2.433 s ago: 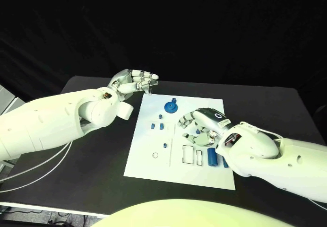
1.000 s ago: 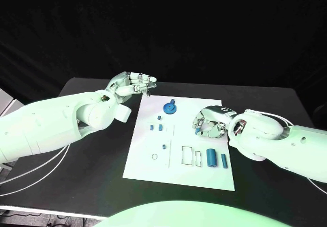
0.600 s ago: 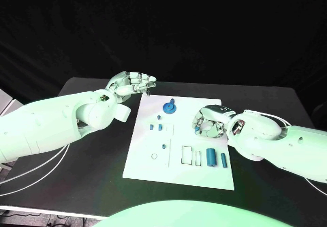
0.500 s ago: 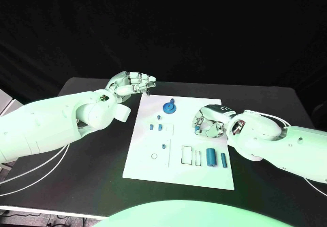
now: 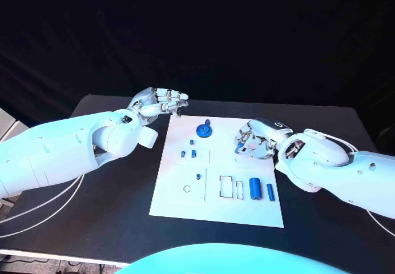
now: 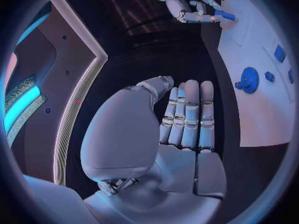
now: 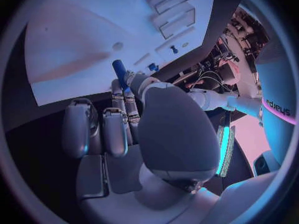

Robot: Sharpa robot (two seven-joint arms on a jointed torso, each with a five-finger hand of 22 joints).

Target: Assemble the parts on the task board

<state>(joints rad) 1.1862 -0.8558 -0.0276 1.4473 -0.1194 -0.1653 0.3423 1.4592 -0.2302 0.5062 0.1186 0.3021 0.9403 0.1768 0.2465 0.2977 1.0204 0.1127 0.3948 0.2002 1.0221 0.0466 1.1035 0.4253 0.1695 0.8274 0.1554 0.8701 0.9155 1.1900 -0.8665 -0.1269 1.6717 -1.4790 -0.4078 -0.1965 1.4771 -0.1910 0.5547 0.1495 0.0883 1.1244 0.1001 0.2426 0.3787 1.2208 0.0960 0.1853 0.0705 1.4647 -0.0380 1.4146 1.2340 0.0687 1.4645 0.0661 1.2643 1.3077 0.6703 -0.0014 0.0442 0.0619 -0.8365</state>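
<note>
The white task board [image 5: 216, 201] lies mid-table. A blue gear [image 5: 203, 131] sits at its far end and is seen again as the gear [image 6: 249, 79]. Small blue parts [image 5: 188, 153] lie on the board's left half. Two blue cylinders [image 5: 262, 189] lie near its right edge, beside rectangular slots [image 5: 231, 186]. My right hand [image 5: 257, 140] hovers over the board's right side and pinches a short blue peg [image 5: 240, 148] between thumb and finger. The peg [image 7: 119, 69] sticks out past my fingertips, and the peg [image 6: 225, 16] hangs about a hand's width above the board. My left hand [image 5: 160, 102] hovers off the board's far left corner, holding nothing.
The black table [image 5: 107, 194] surrounds the board with free room on both sides. My left forearm [image 5: 66, 151] crosses the table's left part, and my right forearm [image 5: 346, 171] crosses its right part. A small ring outline [image 5: 186, 188] marks the board's near left.
My right hand has sunk slightly over the board's middle right with the blue peg and drifted toward the far right. The left hand has stayed where it was.
</note>
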